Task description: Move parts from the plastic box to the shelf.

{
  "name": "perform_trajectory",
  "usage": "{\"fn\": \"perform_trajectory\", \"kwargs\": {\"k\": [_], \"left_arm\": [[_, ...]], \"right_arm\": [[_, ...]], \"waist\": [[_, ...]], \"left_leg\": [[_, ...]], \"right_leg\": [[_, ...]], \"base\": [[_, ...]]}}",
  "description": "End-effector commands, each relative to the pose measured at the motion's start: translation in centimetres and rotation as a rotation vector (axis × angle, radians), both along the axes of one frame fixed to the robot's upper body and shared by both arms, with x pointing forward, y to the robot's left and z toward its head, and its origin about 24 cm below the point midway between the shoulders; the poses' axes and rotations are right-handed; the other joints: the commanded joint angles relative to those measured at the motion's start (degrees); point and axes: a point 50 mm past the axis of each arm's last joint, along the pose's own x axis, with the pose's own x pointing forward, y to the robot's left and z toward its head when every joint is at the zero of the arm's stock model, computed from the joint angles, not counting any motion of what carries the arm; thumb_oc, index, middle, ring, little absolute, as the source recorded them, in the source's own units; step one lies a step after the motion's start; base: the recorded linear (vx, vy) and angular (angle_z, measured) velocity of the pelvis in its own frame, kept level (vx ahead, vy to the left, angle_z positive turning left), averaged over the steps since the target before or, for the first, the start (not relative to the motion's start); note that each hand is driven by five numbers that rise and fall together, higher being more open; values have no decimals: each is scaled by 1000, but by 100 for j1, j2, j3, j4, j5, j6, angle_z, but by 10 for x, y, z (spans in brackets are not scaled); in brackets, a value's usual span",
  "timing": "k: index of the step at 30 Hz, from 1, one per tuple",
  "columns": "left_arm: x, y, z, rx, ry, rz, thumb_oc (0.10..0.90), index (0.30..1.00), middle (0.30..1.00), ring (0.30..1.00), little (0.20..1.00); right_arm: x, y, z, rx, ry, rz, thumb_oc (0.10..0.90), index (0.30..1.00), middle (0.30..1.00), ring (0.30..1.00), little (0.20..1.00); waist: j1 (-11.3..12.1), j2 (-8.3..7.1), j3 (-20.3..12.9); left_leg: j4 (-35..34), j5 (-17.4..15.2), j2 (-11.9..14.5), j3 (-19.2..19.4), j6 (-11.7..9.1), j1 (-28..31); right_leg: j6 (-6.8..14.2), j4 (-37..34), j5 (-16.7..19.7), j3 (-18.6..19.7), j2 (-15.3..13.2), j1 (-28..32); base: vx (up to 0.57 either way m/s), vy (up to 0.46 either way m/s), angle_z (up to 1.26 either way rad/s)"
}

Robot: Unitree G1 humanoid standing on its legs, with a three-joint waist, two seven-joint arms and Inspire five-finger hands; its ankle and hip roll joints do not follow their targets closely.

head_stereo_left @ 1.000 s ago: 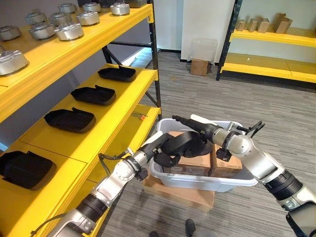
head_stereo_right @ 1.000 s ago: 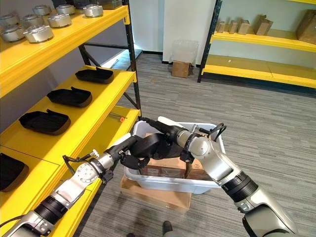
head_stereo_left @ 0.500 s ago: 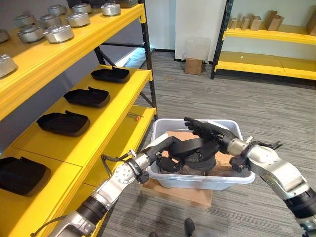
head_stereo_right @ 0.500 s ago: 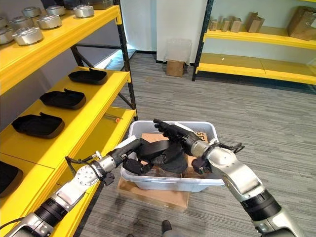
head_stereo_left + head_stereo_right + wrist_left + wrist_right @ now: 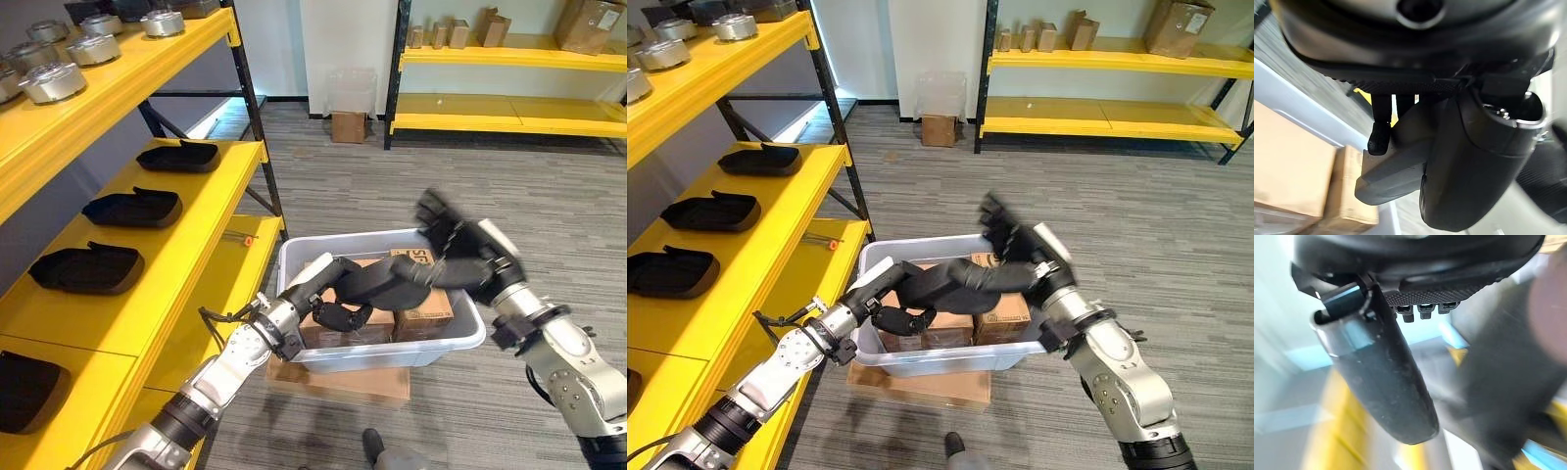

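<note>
Both hands at the plastic box point(image 5: 392, 352), black part point(image 5: 377, 284) between them.
My left hand point(image 5: 328, 299) is curled round the part's near end, above the cardboard cartons point(image 5: 431, 304) in the box; my right hand point(image 5: 460, 250) seems spread flat at its far end, though blurred; shelf point(image 5: 171, 245) to my left holds matching black parts point(image 5: 132, 208).

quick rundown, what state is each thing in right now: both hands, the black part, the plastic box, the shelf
left hand: shut on the black part, gripping its near end
right hand: fingers straight, at the part's far end
black part: lifted, tilted over the box
plastic box: open-topped, cardboard boxes inside, sitting on flat cardboard
shelf: other black parts lying in a row
</note>
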Motion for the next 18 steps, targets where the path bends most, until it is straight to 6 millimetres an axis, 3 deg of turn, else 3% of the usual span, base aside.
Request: {"fn": "perform_trajectory", "kwargs": {"k": [1,8,11,18], "left_arm": [[6,-5,28,-77,-143,-9,400,300,300,300,300],[5,-7,29,-72,-141,-27,400,300,300,300,300],[5,-9,29,-67,-147,-41,400,300,300,300,300],[8,-7,31,-65,-170,-33,400,300,300,300,300]], "right_arm": [[-7,1,81,30,-416,23,900,1000,1000,1000,1000],[-3,17,84,-80,-401,119,900,1000,1000,1000,1000],[6,37,87,-230,-353,200,900,1000,1000,1000,1000],[18,33,84,-174,-283,135,900,1000,1000,1000,1000]], "waist": [[62,-24,-344],[100,-29,-336],[148,-60,-352],[199,-91,-381]], "left_leg": [[-15,-722,472,122,-150,254],[-15,-707,478,91,-167,241],[-15,-690,475,62,-182,218],[-15,-673,481,2,-192,203]], "right_leg": [[324,112,-641,8,-137,211],[315,115,-646,-4,-138,214],[307,115,-652,-38,-141,219],[307,125,-653,-86,-137,224]], "base": [[0,0,0],[0,0,0],[0,0,0],[1,-1,0]]}}
